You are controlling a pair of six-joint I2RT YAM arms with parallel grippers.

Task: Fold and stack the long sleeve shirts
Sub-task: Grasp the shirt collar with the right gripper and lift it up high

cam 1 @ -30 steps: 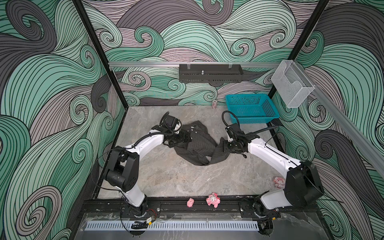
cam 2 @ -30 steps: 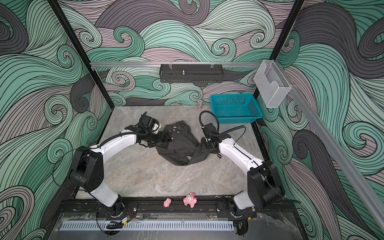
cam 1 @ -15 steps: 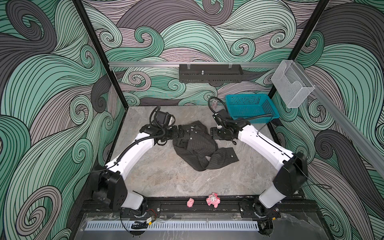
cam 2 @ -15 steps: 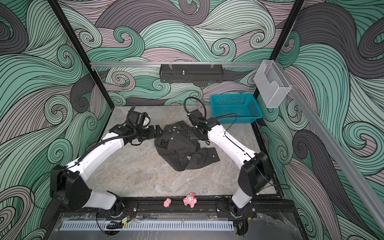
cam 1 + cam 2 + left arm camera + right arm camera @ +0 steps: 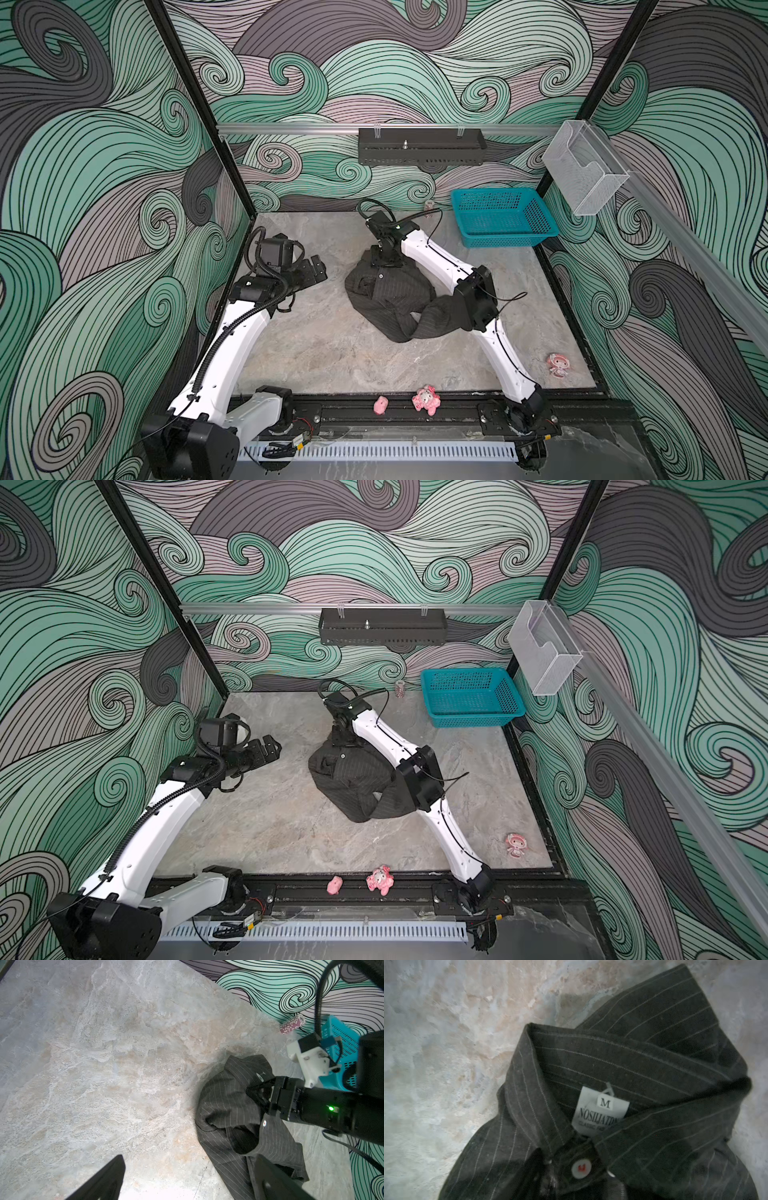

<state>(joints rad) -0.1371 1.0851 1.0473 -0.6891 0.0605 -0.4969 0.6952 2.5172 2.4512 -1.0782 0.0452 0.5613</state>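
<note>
Walls (image 5: 104, 166) printed with teal, grey and mauve swirls close in a grey marbled tabletop (image 5: 332, 353). The task's one garment, a charcoal pinstriped shirt (image 5: 390, 299), lies crumpled in a heap near the middle of the surface, a little toward the right edge, in both top views. Its collar end points at the far edge, and a bunched part trails toward the right edge beneath the right arm's elbow.

The right gripper (image 5: 384, 264) points down at the collar end, right over the cloth. The left wrist view shows its fingers (image 5: 259, 1086) at the collar, but whether they are apart, together or clamped on fabric cannot be told. The right wrist view is filled by the collar, with a white size label (image 5: 602, 1109) marked M and a pale button (image 5: 581, 1167) below it.

The left gripper (image 5: 313, 270) hangs over bare surface toward the left edge, well apart from the shirt, with its jaws spread wide and nothing between them.

A teal basket (image 5: 505, 240) sits in the far right corner, with a stack of poker chips (image 5: 292, 1023) just beside it at the far edge. A pink plush toy (image 5: 426, 400) and a smaller pink lump (image 5: 380, 405) lie at the near edge, and another small toy (image 5: 557, 363) lies near the near right corner.
</note>
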